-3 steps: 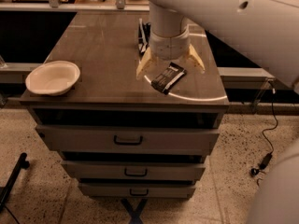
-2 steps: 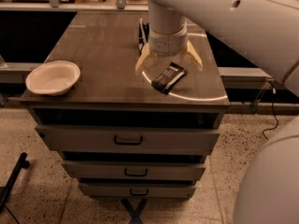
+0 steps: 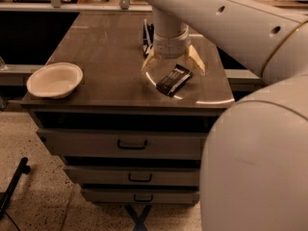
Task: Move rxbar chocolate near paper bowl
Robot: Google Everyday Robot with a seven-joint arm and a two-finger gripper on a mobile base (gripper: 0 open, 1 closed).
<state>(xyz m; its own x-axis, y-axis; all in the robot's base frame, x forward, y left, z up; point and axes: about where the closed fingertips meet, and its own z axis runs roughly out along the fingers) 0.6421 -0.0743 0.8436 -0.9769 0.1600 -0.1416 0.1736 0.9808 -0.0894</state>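
Rxbar chocolate [image 3: 173, 80]: black wrapper, pale stripes of lettering. Gripper [image 3: 173, 64], at the bar's 12 o'clock: tan fingers spread, cream-white wrist. Arm [image 3: 216, 18]: cream-white, small dark holes. Paper bowl [image 3: 53, 65], at the bar's 9 o'clock: plain off-white. Table [image 3: 106, 52]: dark grey-brown, faint grain. Drawers [image 3: 86, 143]: grey-beige, black handles. Floor [image 3: 43, 186]: tan, dark-speckled.

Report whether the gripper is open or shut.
Open: the gripper hangs over the flat-lying rxbar chocolate, fingers spread wide to either side.

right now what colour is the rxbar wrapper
Black with pale lettering stripes: the rxbar chocolate lies just below the open gripper. Camera view.
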